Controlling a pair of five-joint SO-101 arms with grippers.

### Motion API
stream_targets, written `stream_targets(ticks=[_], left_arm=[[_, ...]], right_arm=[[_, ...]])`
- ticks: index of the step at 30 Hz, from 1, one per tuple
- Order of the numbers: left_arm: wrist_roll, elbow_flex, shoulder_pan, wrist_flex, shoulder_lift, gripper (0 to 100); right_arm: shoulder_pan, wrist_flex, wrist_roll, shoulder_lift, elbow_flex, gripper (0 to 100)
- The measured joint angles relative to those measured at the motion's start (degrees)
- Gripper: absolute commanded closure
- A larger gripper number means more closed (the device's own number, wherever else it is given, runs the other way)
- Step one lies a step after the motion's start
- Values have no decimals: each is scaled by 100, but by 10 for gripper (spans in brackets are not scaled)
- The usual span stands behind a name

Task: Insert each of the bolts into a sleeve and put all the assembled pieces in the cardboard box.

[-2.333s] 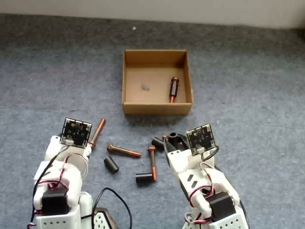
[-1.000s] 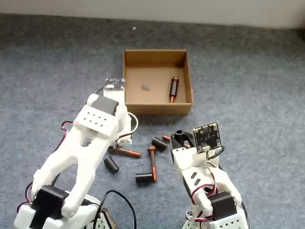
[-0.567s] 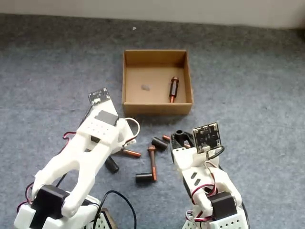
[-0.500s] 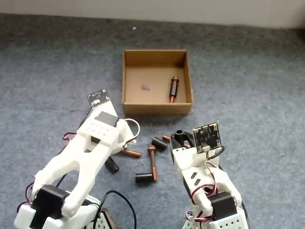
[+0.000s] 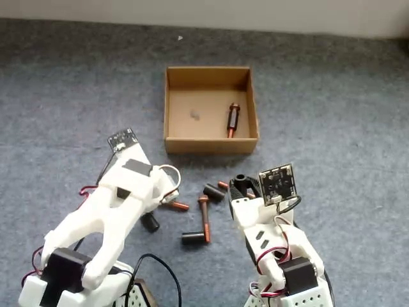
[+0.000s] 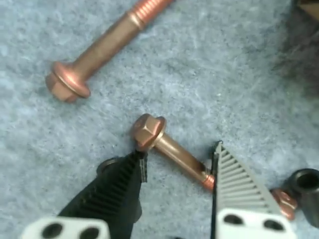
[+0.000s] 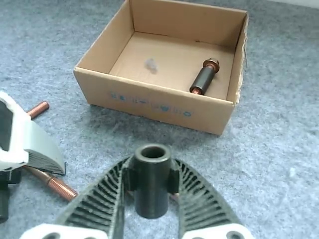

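On the grey carpet (image 5: 332,128), your L gripper (image 6: 179,153) has dropped, fingers spread astride the lying copper hex-head bolt (image 6: 152,133), while the R gripper (image 7: 149,172) stays clamped on the black cylindrical sleeve (image 7: 151,186), so bolt pickup's next.

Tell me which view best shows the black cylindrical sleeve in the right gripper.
Right wrist view: the black cylindrical sleeve sits clamped in the right gripper, with its full length and open bore visible. The high view catches its top end, small and from above.
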Motion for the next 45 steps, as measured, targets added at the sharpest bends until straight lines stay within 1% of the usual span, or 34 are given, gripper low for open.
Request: stream_targets(ticks=[3, 8, 13, 16, 20, 28, 33, 37, 45], left_arm=[[0, 105, -53, -202, 0, 819], [18, 97, -35, -290, 158, 857], [176, -369, -123, -281, 774, 937], [211, -756, -123, -88, 1125, 996], [229, -1099, -123, 123, 1424, 995], [229, -1160, -123, 167, 1433, 995], [202, -1090, -132, 237, 1029, 995], [53, -1011, -158, 264, 378, 995], [-765, -387, -149, 273, -1653, 995]], right_arm=[[0, 0, 0, 0, 0, 991], [0, 0, 0, 0, 0, 991], [0, 0, 0, 0, 0, 991], [0, 0, 0, 0, 0, 991], [0, 0, 0, 0, 0, 991], [0, 0, 0, 0, 0, 991], [0, 0, 0, 0, 0, 991], [0, 0, 0, 0, 0, 991], [0, 0, 0, 0, 0, 991]])
